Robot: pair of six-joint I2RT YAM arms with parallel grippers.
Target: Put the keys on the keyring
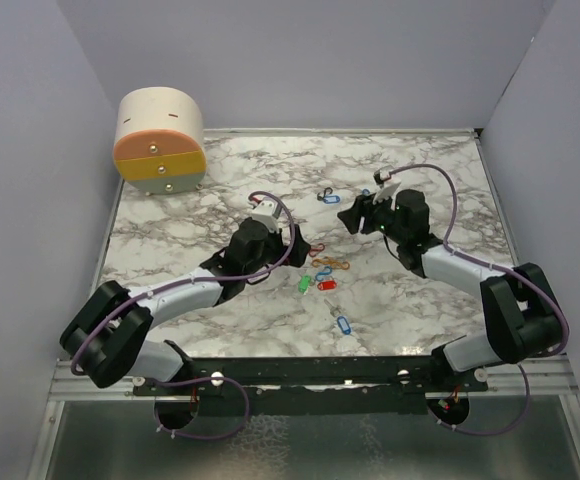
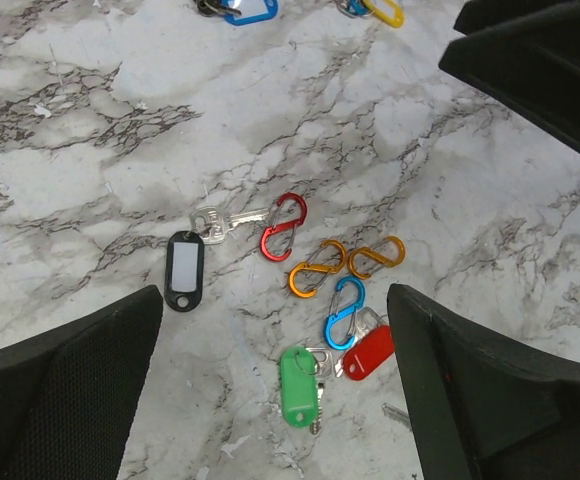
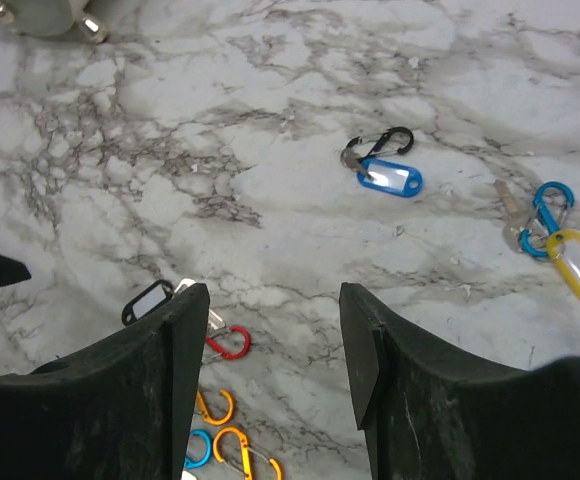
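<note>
The left jaws stand wide open above the bench [image 2: 90,120], probably so that the loose pieces lie framed between them: a black-tagged key [image 2: 185,270], a green-tagged key [image 2: 297,385] and a red-tagged key [image 2: 368,353], among unattached clips [image 2: 317,268]. The right jaws are parted and hold nothing. Ahead of them a blue-tagged key [image 3: 390,178] seems joined to a black clip [image 3: 378,146].

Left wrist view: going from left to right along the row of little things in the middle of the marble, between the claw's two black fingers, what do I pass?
black key tag → red clip → first orange clip → second orange clip. The pieces lying lower down overlap this order, so they are left out.
</note>
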